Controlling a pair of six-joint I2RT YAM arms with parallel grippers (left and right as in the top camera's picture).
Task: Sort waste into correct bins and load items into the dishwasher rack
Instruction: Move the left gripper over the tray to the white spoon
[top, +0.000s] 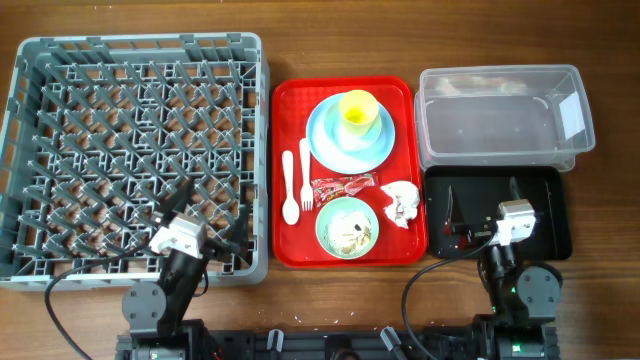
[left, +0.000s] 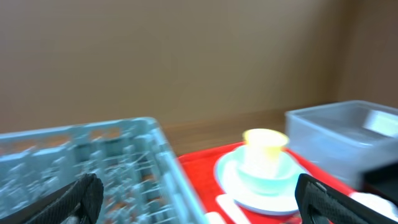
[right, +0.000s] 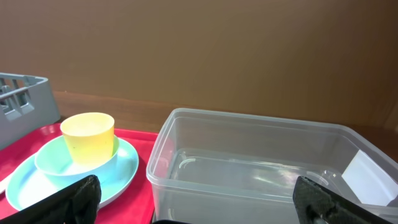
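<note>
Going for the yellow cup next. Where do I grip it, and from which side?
Likely the rim of the yellow cup, coming straight down from above: it stands upright with its mouth open in the pale blue bowl on the plate, so one finger can drop inside, one outside the wall.

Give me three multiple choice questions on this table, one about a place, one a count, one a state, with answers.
1. Where is the crumpled napkin? A in the clear tub; B on the red tray, right of the green bowl; C in the grey rack.
2. How many white utensils lie on the tray? A one; B four; C two.
3. The green bowl is: A holding food scraps; B upside down; C under the cup.
Answers: 1 B, it lies by the tray's right edge. 2 C, a fork and a spoon side by side. 3 A, whitish scraps show inside it.
</note>
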